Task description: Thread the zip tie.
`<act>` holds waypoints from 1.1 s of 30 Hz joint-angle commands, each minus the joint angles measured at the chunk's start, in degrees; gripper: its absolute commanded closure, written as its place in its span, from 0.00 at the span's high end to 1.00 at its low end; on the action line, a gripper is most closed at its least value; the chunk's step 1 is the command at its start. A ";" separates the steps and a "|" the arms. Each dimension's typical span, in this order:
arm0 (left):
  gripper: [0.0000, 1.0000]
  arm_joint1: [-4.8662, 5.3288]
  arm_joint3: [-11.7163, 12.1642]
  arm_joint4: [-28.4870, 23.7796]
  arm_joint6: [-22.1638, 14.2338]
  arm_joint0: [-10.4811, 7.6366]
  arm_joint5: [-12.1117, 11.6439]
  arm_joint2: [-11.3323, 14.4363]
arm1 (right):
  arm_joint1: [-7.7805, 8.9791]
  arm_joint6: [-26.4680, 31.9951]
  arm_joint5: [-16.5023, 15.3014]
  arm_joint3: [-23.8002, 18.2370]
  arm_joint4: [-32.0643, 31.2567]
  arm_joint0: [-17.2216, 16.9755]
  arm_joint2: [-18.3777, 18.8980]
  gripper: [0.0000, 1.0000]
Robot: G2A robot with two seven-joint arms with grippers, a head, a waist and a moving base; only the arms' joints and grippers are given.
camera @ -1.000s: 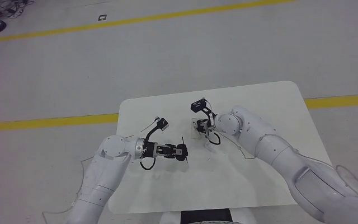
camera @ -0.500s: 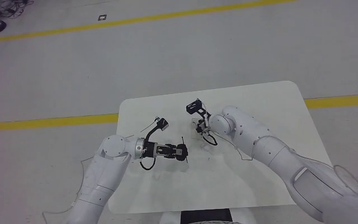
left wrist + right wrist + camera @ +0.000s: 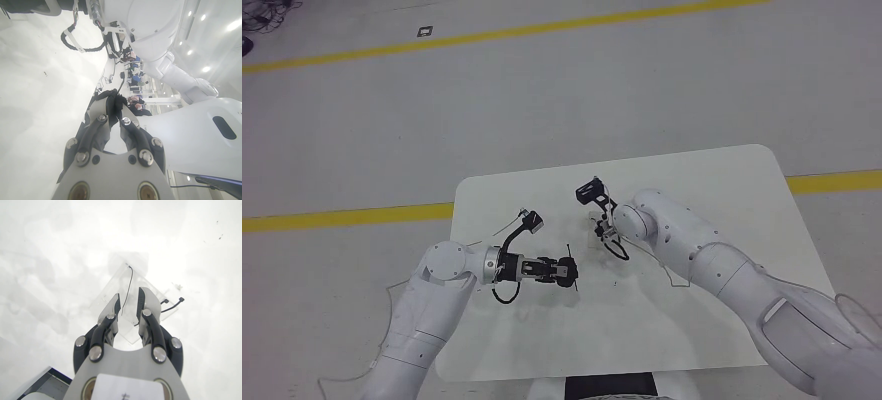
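**Q:** Top view: what differs from the earlier frames?
**A:** The right gripper has shifted slightly across the white table toward the left gripper. The left gripper has kept its place, with a black zip tie projecting from its tip. Beyond the table lies a grey floor crossed by yellow lines.

**Q:** Left wrist view?
**A:** The left gripper's fingers are pressed together on the zip tie's strap. The tie's head points away from the gripper, past the table edge. Ceiling lights glow in the room behind.

**Q:** Right wrist view?
**A:** The right gripper's fingers are spread and hold nothing, above a clear tray resting on the table. A thin loose tie lies on the tray, in line with the gap between the fingers. Further black ties lie at the tray's corner, beside one finger.
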 commanded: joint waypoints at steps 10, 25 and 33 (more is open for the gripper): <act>0.00 0.00 0.00 0.00 0.00 0.00 0.00 0.00 | -1.39 4.22 0.79 0.36 -1.75 0.77 -0.93 0.16; 0.00 0.00 0.00 0.00 0.00 0.00 0.00 0.00 | -4.07 5.70 1.62 4.22 -3.31 1.98 -2.54 0.16; 0.00 0.00 0.00 0.00 0.00 0.00 0.00 0.00 | -5.64 5.63 1.75 6.53 -4.14 2.68 -3.34 0.15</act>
